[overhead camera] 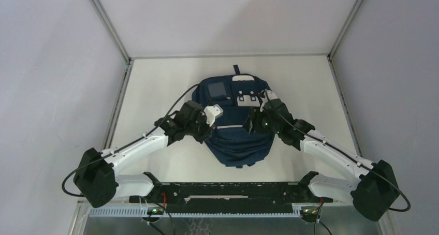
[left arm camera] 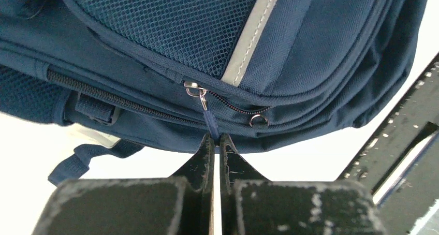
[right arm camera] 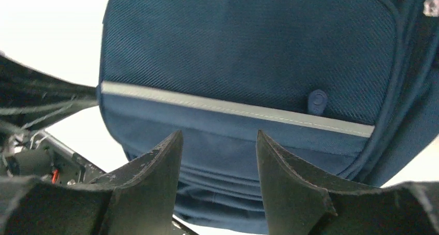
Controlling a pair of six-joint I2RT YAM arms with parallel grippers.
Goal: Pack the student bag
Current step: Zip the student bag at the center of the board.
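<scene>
Left wrist view: left claw [left arm camera: 217,140] pinched shut on zip tab [left arm camera: 209,122], frame middle; student bag [overhead camera: 235,142] flat, middle of table [overhead camera: 155,85]; right claw [right arm camera: 217,139] part open, empty. Best: pull tab straight along zip, slowly.

The white surface [overhead camera: 155,90] carries the student bag [overhead camera: 235,142], lying flat near its middle, top toward the far edge. A black rail [overhead camera: 233,191] spans the near edge.

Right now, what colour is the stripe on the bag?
The stripe is light grey; right wrist view.
</scene>
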